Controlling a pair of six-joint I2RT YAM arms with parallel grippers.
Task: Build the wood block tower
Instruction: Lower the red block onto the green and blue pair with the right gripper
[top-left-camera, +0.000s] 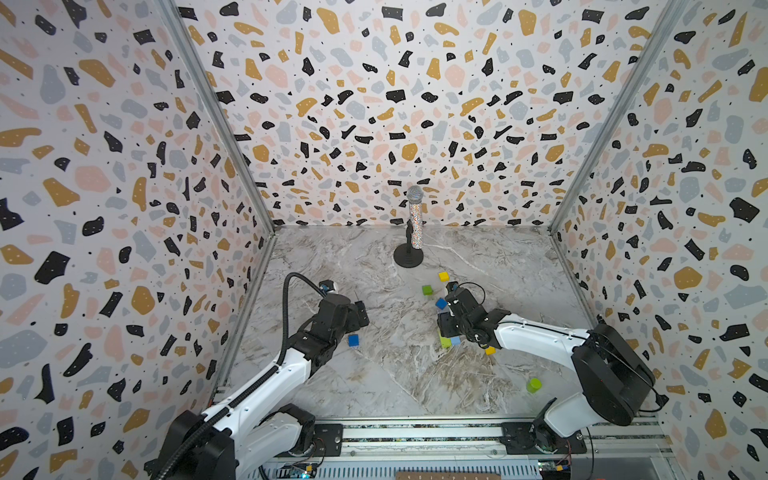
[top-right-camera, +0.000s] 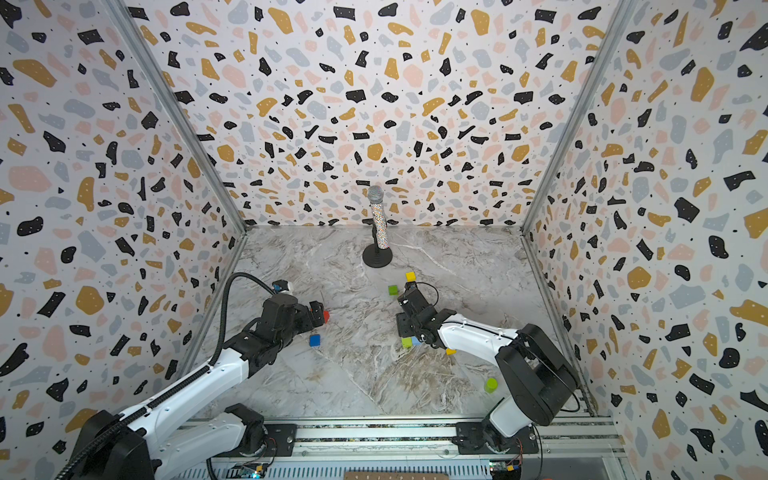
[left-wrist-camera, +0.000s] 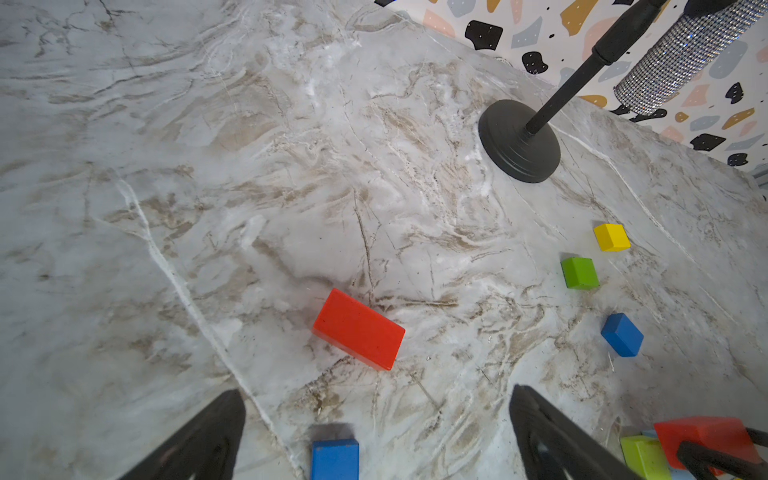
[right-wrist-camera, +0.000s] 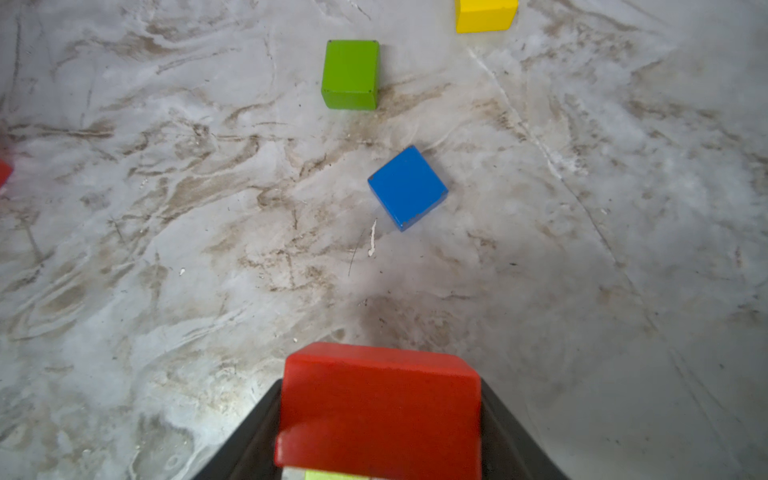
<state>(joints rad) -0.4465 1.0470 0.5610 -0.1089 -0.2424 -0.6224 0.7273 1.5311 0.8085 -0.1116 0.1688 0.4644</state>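
My left gripper (left-wrist-camera: 376, 399) is open, hanging just short of a red brick (left-wrist-camera: 359, 330) that lies flat on the marble; a dark blue block (left-wrist-camera: 335, 459) lies under it. My right gripper (right-wrist-camera: 378, 399) is shut on a second red brick (right-wrist-camera: 378, 411), held just above a lime-green block (top-left-camera: 445, 341) and a light blue block (top-left-camera: 455, 340) that lie side by side. Loose beyond it are a dark blue cube (right-wrist-camera: 407, 187), a green cube (right-wrist-camera: 351, 75) and a yellow cube (right-wrist-camera: 484, 14). Another yellow block (top-left-camera: 490, 350) lies by the right arm. No tower is in view.
A glittery microphone (top-left-camera: 414, 224) on a black stand stands at the back centre. A lime-green cylinder (top-left-camera: 534, 385) stands near the front right, beside the right arm's base. Patterned walls close in the marble table (top-left-camera: 374, 382) on three sides.
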